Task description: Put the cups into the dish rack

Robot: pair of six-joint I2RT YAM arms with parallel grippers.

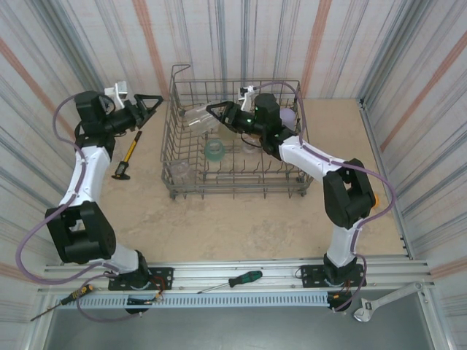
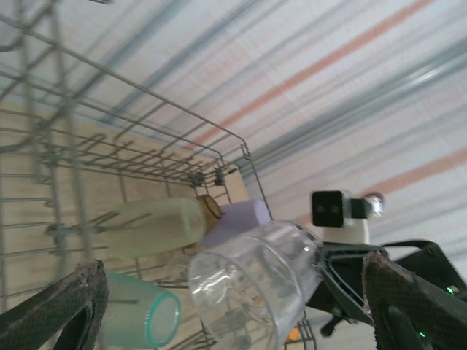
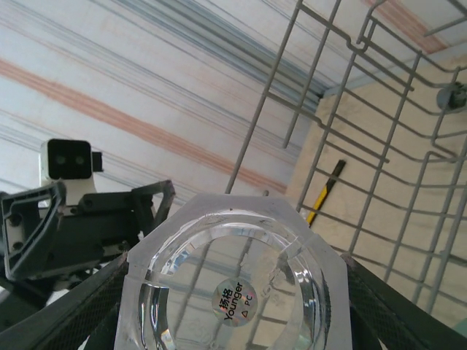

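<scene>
"Top external, item one: where is the cup in hand?" asks the inspector.

"The clear cup [image 1: 195, 118] lies on its side in the air over the far-left part of the dish rack [image 1: 175, 95], just inside its left wall. How high it hangs above the tines I cannot tell. The right gripper [image 1: 211, 114] is clamped on it. The right wrist view has a finger [image 3: 398, 310] pressed to each side of the base end. The left gripper [image 1: 155, 107] stands just outside that wall with its jaws spread wide and nothing between them."

"How will it handle?"

"By my judgement it is thin, hard plastic: very light, smooth and likely slippery. A hard squeeze could flex or crack it. It is best taken across the wall near the thick base, as now, and not at the open rim."

"Contents of the rack?"

"A teal cup [image 1: 214, 149] sits near the middle, a lavender cup [image 1: 290, 117] at the far right, and a second clear cup [image 1: 179, 173] in the near-left corner. The left wrist view adds a yellow-green cup [image 2: 157, 226] lying along the tines beside the lavender one. An amber rim [image 2: 209, 208] shows between them. Whether it is a whole cup I cannot tell."
</scene>
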